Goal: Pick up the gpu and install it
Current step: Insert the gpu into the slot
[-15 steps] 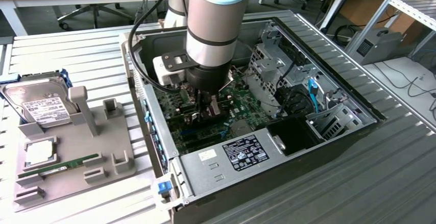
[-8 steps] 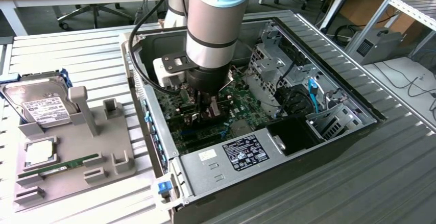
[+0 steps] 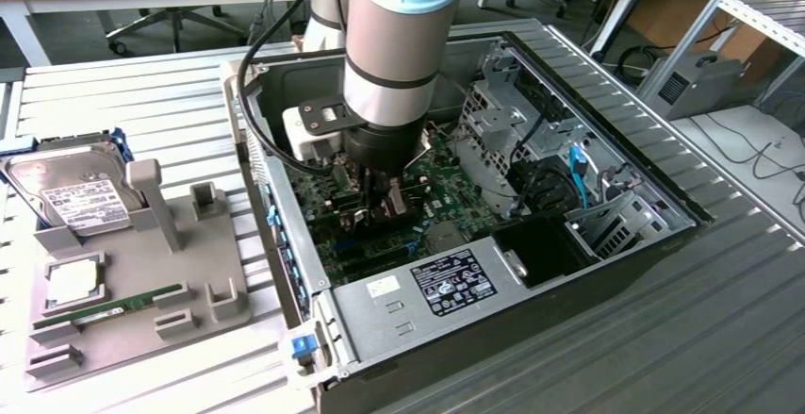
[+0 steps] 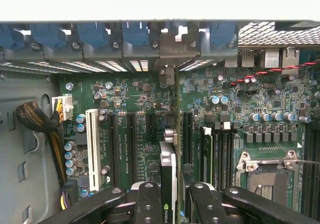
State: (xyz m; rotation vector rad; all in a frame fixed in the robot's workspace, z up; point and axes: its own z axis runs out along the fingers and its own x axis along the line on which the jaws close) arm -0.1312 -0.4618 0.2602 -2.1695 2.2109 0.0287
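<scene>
In the exterior view the arm reaches straight down into the open computer case [image 3: 591, 235], which lies on its side so the motherboard [image 3: 377, 235] faces up and a card can be pushed in from above. The gripper [image 3: 384, 202] hangs low over the board's slot area, with the gpu [image 3: 398, 197] showing as a thin dark piece held edge-down between its fingers. On the exterior view's left, a grey parts holder [image 3: 221, 244] keeps the other parts upright or flat in their own recesses: the hard drive [image 3: 75, 197] leans at the back and the green RAM stick [image 3: 107, 308] lies along a groove near the front, both well apart from the case. In the wrist view the black fingers [image 4: 148, 204] are closed narrowly on the card, which stands on edge between them with a small logo on its top edge. It runs toward the case's rear wall, its metal bracket [image 4: 169, 76] meeting the row of blue slot clips [image 4: 135, 33], and it sits in line with the black expansion slots [image 4: 131, 144] beside the white slot [image 4: 92, 149]. I judge the card is at or in its slot; full seating cannot be told.
</scene>
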